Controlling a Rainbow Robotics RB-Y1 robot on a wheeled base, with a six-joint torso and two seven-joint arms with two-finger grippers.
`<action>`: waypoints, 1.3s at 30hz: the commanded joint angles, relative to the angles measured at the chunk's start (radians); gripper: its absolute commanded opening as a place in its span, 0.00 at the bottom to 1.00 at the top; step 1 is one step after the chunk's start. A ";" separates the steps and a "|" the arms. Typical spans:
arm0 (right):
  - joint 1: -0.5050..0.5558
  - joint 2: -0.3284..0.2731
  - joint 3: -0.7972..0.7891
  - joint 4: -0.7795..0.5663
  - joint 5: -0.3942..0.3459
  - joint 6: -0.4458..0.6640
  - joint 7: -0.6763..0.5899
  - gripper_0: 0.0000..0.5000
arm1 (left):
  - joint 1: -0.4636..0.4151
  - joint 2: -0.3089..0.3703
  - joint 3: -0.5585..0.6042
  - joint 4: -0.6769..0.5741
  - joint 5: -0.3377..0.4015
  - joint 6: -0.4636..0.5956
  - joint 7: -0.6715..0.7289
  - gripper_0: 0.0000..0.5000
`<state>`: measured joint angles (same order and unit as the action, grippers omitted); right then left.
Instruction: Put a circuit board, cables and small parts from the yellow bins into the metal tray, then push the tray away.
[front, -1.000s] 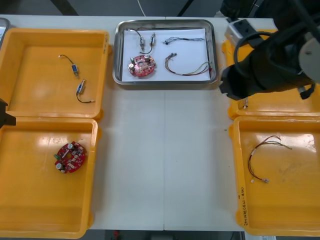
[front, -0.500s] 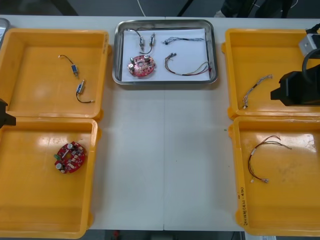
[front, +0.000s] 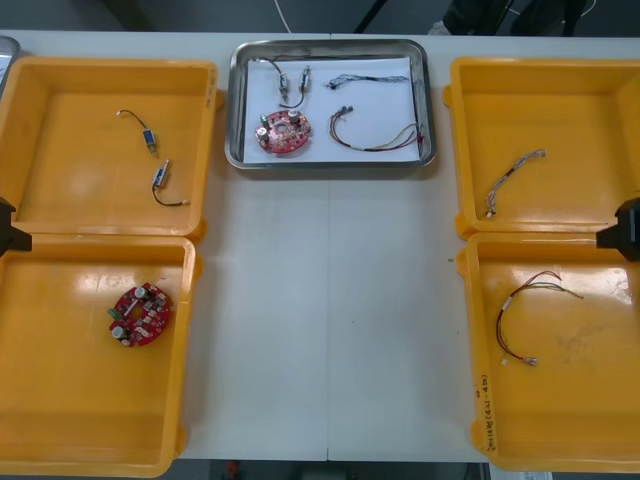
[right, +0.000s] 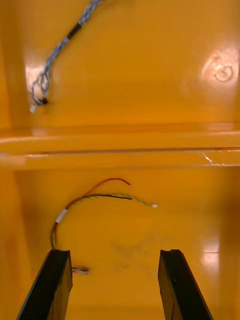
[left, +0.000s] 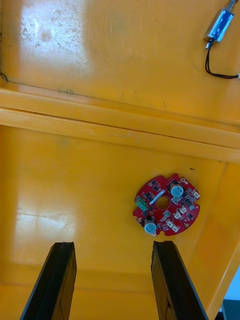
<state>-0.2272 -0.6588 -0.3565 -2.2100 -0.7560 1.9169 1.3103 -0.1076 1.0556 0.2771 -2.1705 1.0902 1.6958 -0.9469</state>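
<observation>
Front view first: the metal tray (front: 331, 46) sits at the far middle of the worktop (front: 330, 320). On its white floor lie a red circuit board (front: 284, 132), small metal parts (front: 305, 76), a thin dark cable (front: 368, 79) and a red and yellow cable (front: 375, 140).

The far left bin (front: 80, 190) holds two more metal parts (front: 160, 176) on black leads. The near left bin (front: 80, 400) holds a spare circuit board (front: 140, 314). A blue and white cable (front: 512, 180) lies in the far right bin (front: 560, 100), and a second red and yellow cable (front: 525, 310) lies in the near right bin (front: 590, 400).

The left gripper (left: 112, 245) waits at the left edge, where the two left bins meet. Its fingers are wide apart and empty, and the spare board lies just beyond them.

The right gripper (right: 114, 252) is at the right edge, by the ridge between the right bins. Its fingers are apart and hold nothing, and the second cable lies on the bin floor beyond them.

A second ago the right arm loomed over the far right bin and hid the blue and white cable. Now it's pulled right back and that cable is in plain sight. The tray, its load and the left arm haven't budged.
</observation>
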 joint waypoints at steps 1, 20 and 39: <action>0.065 -0.058 -0.042 -0.028 0.006 0.003 0.035 1.00 | 0.019 0.043 0.031 -0.006 -0.009 -0.010 -0.059 0.88; 0.071 -0.031 -0.070 0.027 0.026 0.003 0.003 1.00 | 0.019 0.043 0.031 -0.006 -0.009 -0.010 -0.059 0.89; 0.059 -0.012 -0.075 0.003 -0.003 0.003 -0.014 1.00 | 0.019 0.043 0.031 -0.006 -0.009 -0.010 -0.059 0.88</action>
<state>-0.1655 -0.6790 -0.4159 -2.1784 -0.7505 1.9169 1.3257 -0.1074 1.0556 0.2771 -2.1705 1.0902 1.6958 -0.9469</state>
